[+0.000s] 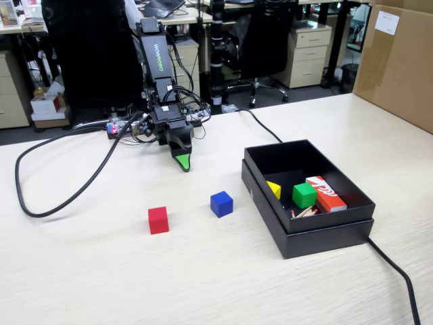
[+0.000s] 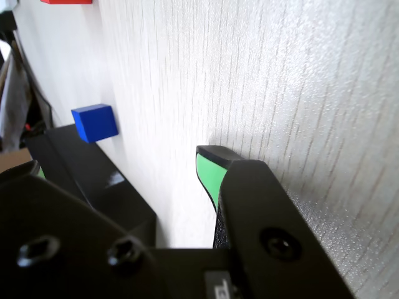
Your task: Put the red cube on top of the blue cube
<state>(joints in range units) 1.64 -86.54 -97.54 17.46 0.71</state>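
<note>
The red cube (image 1: 158, 220) sits on the pale wooden table, left of the blue cube (image 1: 221, 204); the two are apart. My gripper (image 1: 183, 162) hangs tip-down behind them, just above the table, nearer the blue cube and touching neither. In the wrist view my gripper (image 2: 118, 171) is open and empty, its green-padded fingers (image 2: 209, 169) spread wide. The blue cube (image 2: 95, 122) shows ahead on the left in that view. Only a sliver of the red cube (image 2: 65, 1) shows at the top edge.
An open black box (image 1: 325, 237) stands right of the blue cube and holds a green cube (image 1: 304, 195), a yellow block (image 1: 273, 189) and a red-orange and white box (image 1: 326, 193). A black cable (image 1: 61, 196) loops on the left. A cardboard box (image 1: 399, 61) stands far right.
</note>
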